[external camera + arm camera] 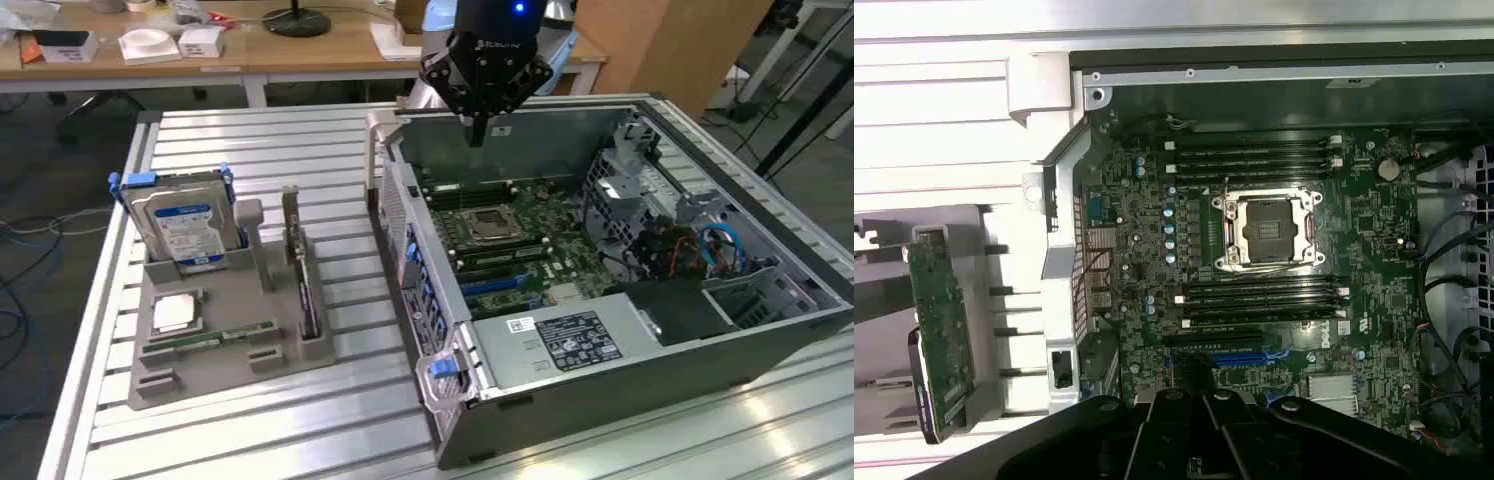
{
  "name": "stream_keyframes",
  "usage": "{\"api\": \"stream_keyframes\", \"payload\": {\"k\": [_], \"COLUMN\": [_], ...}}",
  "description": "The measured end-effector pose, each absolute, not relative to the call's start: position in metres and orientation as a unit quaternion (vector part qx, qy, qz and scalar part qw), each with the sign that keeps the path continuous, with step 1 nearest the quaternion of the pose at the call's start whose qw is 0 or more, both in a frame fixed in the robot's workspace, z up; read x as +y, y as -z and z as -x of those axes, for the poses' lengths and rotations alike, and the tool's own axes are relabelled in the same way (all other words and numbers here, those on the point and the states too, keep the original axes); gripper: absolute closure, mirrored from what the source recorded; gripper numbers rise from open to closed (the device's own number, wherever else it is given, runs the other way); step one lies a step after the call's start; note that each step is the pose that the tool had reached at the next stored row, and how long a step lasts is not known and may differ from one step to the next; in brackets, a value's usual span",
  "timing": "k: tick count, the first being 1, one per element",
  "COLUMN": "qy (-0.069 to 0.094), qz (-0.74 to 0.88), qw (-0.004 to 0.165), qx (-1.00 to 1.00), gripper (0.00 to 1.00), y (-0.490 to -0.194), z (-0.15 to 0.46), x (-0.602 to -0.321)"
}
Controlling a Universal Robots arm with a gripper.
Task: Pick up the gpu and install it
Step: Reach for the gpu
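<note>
While the gpu (304, 285) stands in its holder (220, 335), we judge the pick unstarted.
Our gripper (477, 135) hangs pressed together, empty, over the case (667, 372); grasping needs it spread.

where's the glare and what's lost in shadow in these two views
Exterior view: glare streaks on the table at the view's lower right; a dark pocket inside the computer case. Wrist view: the table beside the case washes out white; the gripper is a near-black silhouette.
</note>
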State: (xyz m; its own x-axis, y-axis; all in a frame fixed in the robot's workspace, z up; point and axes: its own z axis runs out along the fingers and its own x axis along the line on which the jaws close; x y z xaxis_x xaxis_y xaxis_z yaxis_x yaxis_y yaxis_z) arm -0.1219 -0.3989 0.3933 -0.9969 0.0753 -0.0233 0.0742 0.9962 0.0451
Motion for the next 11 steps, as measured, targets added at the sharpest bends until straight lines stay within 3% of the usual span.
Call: {"api": "stream_keyframes", "payload": {"k": [11], "qy": [-0.022], "qz": [-0.037], "qw": [0.012], "qx": [0.999], "gripper": [0.89], "y": [-0.3933], "z": [0.1219], "x": [-0.3989]}}
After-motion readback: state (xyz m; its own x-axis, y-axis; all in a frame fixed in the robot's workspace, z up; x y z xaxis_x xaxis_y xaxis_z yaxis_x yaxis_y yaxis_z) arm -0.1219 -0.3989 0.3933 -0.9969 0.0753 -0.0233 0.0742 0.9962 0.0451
